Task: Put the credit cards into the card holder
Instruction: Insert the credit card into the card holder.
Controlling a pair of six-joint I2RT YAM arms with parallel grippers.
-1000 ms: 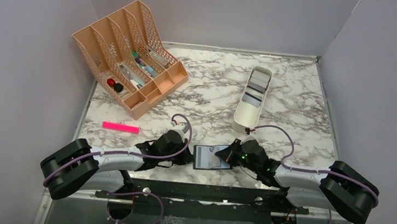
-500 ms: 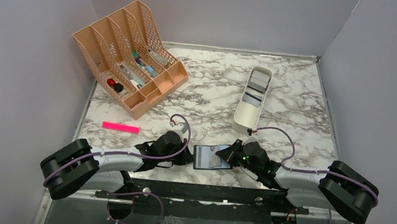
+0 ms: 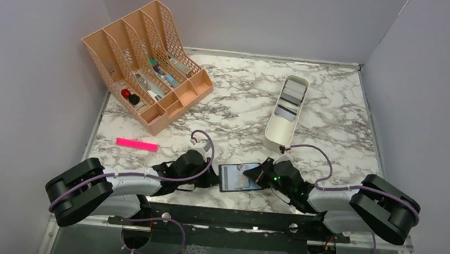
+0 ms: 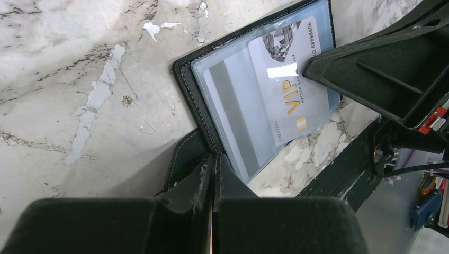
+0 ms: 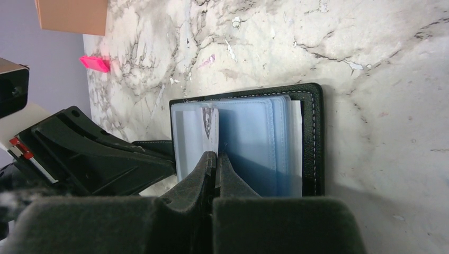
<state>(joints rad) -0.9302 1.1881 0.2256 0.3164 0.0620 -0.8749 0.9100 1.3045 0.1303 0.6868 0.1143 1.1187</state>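
Overhead view: a black card holder lies open at the 6 o'clock edge of the marble table, between the two arms. The left gripper meets it from 9 o'clock, the right gripper from 3 o'clock.

Left wrist view: the left fingers are pressed together, pinching the black edge of the card holder at its near side. A pale credit card marked "VIP" in gold lies partly inside a clear sleeve, within the holder's outline.

Right wrist view: the right fingers are closed on the credit card, over the stack of bluish clear sleeves.

At 2 o'clock from the card holder stands a long white tray holding the other credit cards, grey and white, well apart from the holder. A peach desk organizer with small items sits at 10 o'clock. A pink bar lies flat at 9 o'clock, near the left arm.
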